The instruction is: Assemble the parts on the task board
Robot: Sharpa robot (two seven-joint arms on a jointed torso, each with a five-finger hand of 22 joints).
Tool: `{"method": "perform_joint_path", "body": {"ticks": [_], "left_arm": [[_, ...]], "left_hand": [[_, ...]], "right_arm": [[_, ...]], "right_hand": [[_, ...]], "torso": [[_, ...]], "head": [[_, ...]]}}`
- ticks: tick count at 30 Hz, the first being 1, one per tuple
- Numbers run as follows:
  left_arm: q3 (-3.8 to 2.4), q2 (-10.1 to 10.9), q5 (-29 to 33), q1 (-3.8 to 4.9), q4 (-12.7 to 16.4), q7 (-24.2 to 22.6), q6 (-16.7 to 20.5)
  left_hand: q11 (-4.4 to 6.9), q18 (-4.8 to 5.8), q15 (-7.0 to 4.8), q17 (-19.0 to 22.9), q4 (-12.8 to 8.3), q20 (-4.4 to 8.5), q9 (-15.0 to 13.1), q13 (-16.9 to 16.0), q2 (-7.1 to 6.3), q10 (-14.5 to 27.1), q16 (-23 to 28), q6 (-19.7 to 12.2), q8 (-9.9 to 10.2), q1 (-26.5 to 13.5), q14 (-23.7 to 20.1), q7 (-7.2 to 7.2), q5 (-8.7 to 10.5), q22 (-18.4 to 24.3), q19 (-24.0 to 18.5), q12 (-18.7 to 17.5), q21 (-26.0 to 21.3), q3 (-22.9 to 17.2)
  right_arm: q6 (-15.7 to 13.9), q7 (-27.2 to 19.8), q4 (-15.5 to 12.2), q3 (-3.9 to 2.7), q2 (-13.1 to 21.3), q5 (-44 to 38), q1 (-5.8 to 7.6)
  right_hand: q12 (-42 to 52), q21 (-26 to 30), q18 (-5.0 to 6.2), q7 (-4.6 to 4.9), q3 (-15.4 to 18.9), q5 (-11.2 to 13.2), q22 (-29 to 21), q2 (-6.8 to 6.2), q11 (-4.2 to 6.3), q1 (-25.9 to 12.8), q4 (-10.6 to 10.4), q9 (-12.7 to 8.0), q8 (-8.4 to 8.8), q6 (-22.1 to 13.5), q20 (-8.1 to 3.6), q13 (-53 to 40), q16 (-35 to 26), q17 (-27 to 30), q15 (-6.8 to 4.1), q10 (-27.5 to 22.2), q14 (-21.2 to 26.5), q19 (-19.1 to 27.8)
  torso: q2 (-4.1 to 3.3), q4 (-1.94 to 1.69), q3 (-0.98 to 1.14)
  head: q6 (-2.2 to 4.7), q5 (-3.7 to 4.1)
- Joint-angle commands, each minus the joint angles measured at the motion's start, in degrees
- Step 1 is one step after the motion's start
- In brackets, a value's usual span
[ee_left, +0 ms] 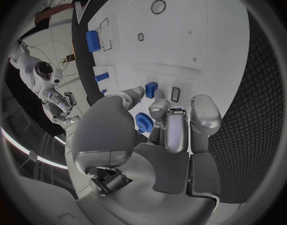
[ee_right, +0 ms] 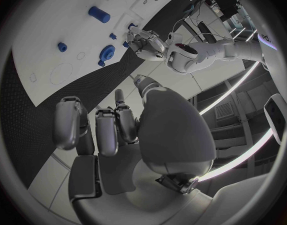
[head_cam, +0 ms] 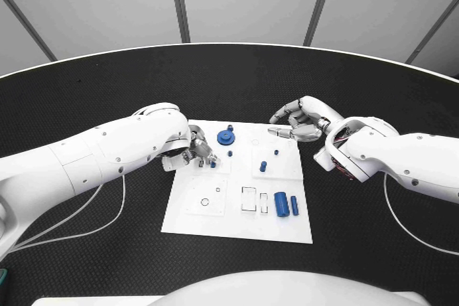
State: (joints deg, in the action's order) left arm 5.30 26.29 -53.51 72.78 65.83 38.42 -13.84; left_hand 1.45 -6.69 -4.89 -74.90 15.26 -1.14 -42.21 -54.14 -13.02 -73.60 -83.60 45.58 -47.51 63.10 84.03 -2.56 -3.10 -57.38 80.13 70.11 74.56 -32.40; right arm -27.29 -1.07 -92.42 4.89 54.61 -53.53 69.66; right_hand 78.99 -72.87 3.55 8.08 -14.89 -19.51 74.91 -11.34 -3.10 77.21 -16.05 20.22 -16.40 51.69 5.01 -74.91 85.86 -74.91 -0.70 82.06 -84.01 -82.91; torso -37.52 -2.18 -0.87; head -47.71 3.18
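The white task board (head_cam: 239,216) lies mid-table. My left hand (head_cam: 196,150) hovers low over its far-left part. In the left wrist view, thumb and a fingertip are above a small blue block (ee_left: 151,89) beside a rectangular slot (ee_left: 175,93). A blue gear (head_cam: 225,137) stands just beyond that hand. A small blue peg (head_cam: 263,165) stands mid-board, and a large blue cylinder (head_cam: 281,204) and a thinner one (head_cam: 294,205) lie at the board's right. My right hand (head_cam: 301,123) hangs over the far right corner with its fingers curled in on nothing.
The board carries round recesses (head_cam: 205,202) and rectangular slots (head_cam: 249,200) in its near half. Black table (head_cam: 95,253) surrounds it on every side. The right wrist view shows the gear (ee_right: 107,51), the large cylinder (ee_right: 98,14) and my left hand (ee_right: 146,42).
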Motion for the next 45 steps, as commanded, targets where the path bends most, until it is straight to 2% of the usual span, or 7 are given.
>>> {"method": "perform_joint_path", "body": {"ticks": [1,13,25,32,35,40,45], "left_arm": [[0.00,0.12,0.00,0.00,0.02,0.00,0.05],[-0.02,1.43,0.49,0.01,1.46,-0.19,1.07],[-0.73,3.95,2.94,0.31,4.20,-0.14,1.55],[-2.69,5.79,3.98,1.78,4.88,-0.79,1.19],[-3.21,6.47,6.33,3.15,4.30,-1.20,0.52],[-3.49,6.46,7.93,4.86,2.42,-2.15,-0.03],[-3.59,5.04,7.54,5.66,-0.95,-2.81,-0.05]], "left_hand": [[-0.17,0.66,0.05,-6.21,0.32,0.07,0.13,0.06,-0.02,0.37,0.37,0.16,0.24,0.72,3.41,-0.36,-0.15,0.04,-0.03,0.19,-0.24,0.98],[-0.19,0.65,0.07,-6.27,1.55,0.06,0.48,0.17,1.44,0.33,0.36,0.30,0.19,-2.43,3.43,-0.30,-0.15,0.01,0.03,0.42,-0.27,11.71],[-0.12,0.62,0.02,-6.25,1.39,0.14,0.50,0.54,2.03,0.49,0.39,0.25,0.14,-1.96,3.42,-0.23,-0.21,0.14,0.00,0.26,-0.35,12.90],[-0.28,0.33,0.12,-6.18,1.21,0.18,0.73,1.66,3.60,1.36,0.46,-0.50,0.46,1.47,3.39,-0.45,-0.42,1.77,-0.64,-0.40,-1.29,12.53],[-1.00,-0.06,0.69,-5.72,1.10,-0.12,1.92,5.52,3.72,4.43,0.85,-2.42,2.26,5.65,3.19,-1.35,-0.59,4.33,-1.74,-2.85,-2.85,10.01],[-2.49,-0.54,1.94,-4.23,1.34,-0.95,4.05,10.79,2.92,8.60,2.14,-5.10,5.08,6.05,2.37,-3.08,-0.56,7.36,-3.11,-6.03,-4.71,8.79],[-3.27,-0.59,2.63,-4.17,1.44,-1.59,5.38,11.14,2.52,9.07,2.18,-6.13,6.43,5.35,2.26,-3.91,-0.42,7.62,-3.27,-5.89,-4.92,8.89]], "right_arm": [[-0.05,0.00,0.01,0.00,0.01,0.00,0.00],[-0.43,-0.13,0.40,0.00,-0.06,0.00,-0.01],[-0.41,-0.25,1.09,0.00,-0.25,0.00,-0.49],[-0.39,-0.34,1.55,0.00,-0.43,0.00,-0.82],[-0.41,-0.38,1.89,0.00,-0.53,0.00,-0.94],[-0.39,-0.42,2.28,0.00,-0.68,0.00,-1.07],[-0.37,-0.45,2.61,0.00,-0.88,0.00,-1.16]], "right_hand": [[-0.16,0.34,0.68,-0.07,-0.35,-0.28,0.68,-0.36,0.02,-0.26,-0.09,-0.08,-0.21,-0.17,-0.43,-4.93,-0.08,-6.56,-0.55,-0.03,-4.09,0.07],[-0.31,0.54,0.72,-0.07,-0.32,-0.26,0.54,-0.47,0.01,-0.48,-0.16,-0.10,-0.24,-0.20,-0.43,-4.81,-0.18,-6.38,-0.55,-0.14,-4.05,0.13],[-0.31,0.54,0.72,-0.07,-0.32,-0.26,0.54,-0.47,0.01,-0.48,-0.16,-0.10,-0.24,-0.20,-0.43,-4.81,-0.18,-6.38,-0.55,-0.14,-4.05,0.13],[-0.29,0.61,0.74,-0.06,-0.28,-0.26,0.49,-0.49,0.00,-0.63,-0.23,-0.10,-0.24,-0.23,-0.43,-4.83,-0.24,-6.29,-0.54,-0.12,-4.02,0.16],[-0.29,0.61,0.74,-0.06,-0.28,-0.26,0.49,-0.49,0.00,-0.63,-0.23,-0.10,-0.24,-0.23,-0.43,-4.83,-0.24,-6.29,-0.54,-0.12,-4.02,0.16],[-0.29,0.61,0.74,-0.06,-0.28,-0.26,0.49,-0.49,0.00,-0.63,-0.23,-0.10,-0.24,-0.23,-0.43,-4.83,-0.24,-6.29,-0.54,-0.12,-4.02,0.16],[-0.29,0.61,0.74,-0.06,-0.28,-0.26,0.49,-0.49,0.00,-0.63,-0.23,-0.10,-0.24,-0.23,-0.43,-4.83,-0.24,-6.29,-0.54,-0.12,-4.02,0.16]], "torso": [[0.03,0.01,-0.03],[0.09,0.00,-0.11],[0.29,0.07,-0.08],[0.46,-0.01,-0.09],[0.68,0.05,-0.14],[0.79,0.10,-0.17],[0.62,0.12,-0.10]], "head": [[0.04,0.00],[0.28,0.02],[0.86,-0.08],[1.45,-0.18],[1.75,-0.32],[2.16,-0.50],[2.93,-0.70]]}}
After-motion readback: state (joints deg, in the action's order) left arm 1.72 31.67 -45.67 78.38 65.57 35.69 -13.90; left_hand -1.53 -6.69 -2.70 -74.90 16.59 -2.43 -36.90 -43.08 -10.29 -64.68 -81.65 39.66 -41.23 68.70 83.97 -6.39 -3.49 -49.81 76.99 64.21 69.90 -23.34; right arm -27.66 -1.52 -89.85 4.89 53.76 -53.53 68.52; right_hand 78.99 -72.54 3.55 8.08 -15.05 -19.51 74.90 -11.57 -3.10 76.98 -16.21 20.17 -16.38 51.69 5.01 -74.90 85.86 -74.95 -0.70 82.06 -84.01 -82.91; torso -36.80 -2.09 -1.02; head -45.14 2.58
